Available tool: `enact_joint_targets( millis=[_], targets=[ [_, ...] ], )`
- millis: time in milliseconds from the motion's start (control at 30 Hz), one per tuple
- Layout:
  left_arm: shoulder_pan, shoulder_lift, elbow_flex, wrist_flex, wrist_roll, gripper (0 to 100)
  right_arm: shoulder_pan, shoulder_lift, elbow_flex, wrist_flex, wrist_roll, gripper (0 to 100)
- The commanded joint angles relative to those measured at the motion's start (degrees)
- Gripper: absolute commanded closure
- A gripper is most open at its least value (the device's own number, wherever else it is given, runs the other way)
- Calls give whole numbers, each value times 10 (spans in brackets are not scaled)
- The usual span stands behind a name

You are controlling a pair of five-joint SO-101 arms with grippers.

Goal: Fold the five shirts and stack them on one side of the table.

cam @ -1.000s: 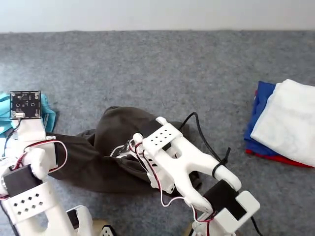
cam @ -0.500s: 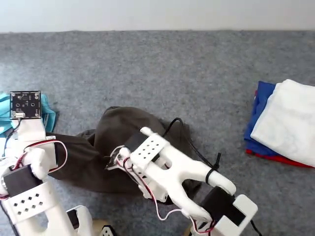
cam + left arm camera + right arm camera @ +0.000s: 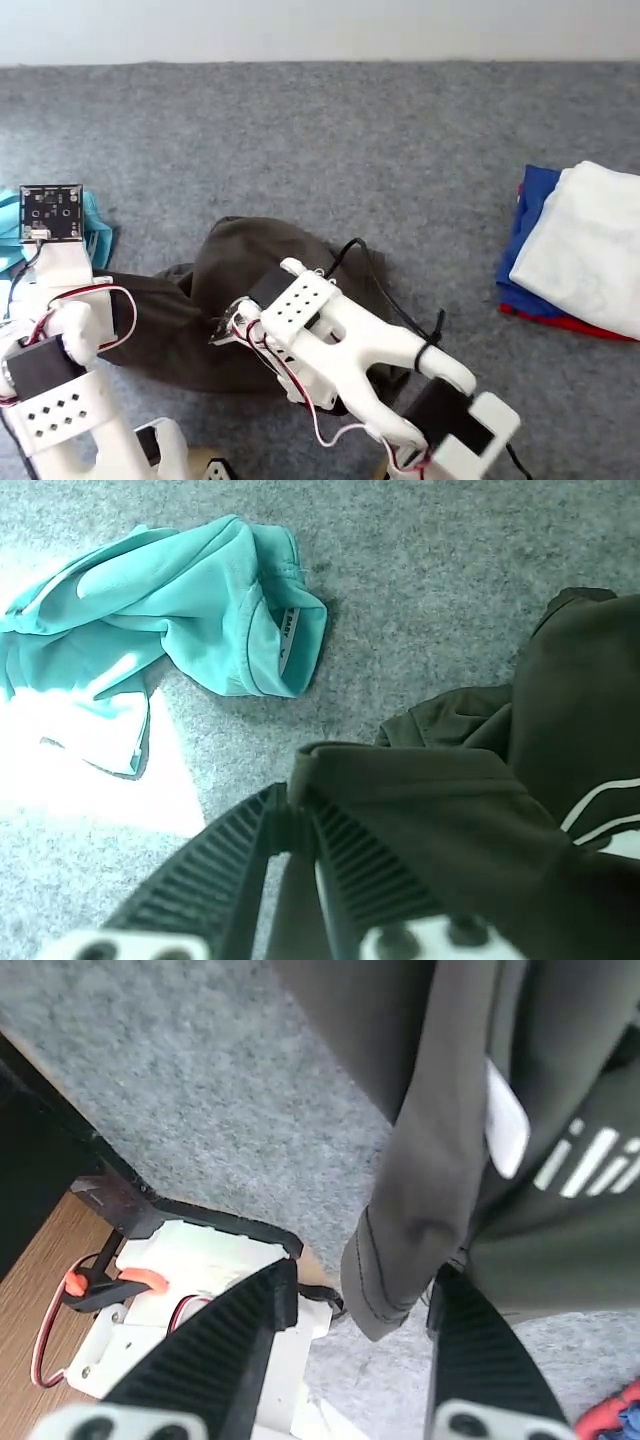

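Shirt, dark, stretches side to side; left gripper pinches its edge, right gripper spread around a fold.

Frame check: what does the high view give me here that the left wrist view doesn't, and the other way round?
High view: the folded stack of white, blue and red shirts, and the right arm over the dark shirt. Left wrist view: the left pincer shut on that shirt's edge. Both: the dark shirt, the crumpled teal shirt and the grey table.
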Motion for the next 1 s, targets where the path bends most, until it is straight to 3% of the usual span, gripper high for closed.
enact_joint_targets(
  millis=[0,200,400,967],
  targets=[
    [4,-3,-1,-10,-3,985,32,16,-18,22,-4,776],
    [4,-3,-1,-10,-3,985,67,34,-17,22,-4,782],
    [4,-3,-1,-10,-3,985,46,40,-18,22,-4,905],
    [4,-2,-1,-10,-3,985,37,125,-15,-24,-4,853]
  ],
)
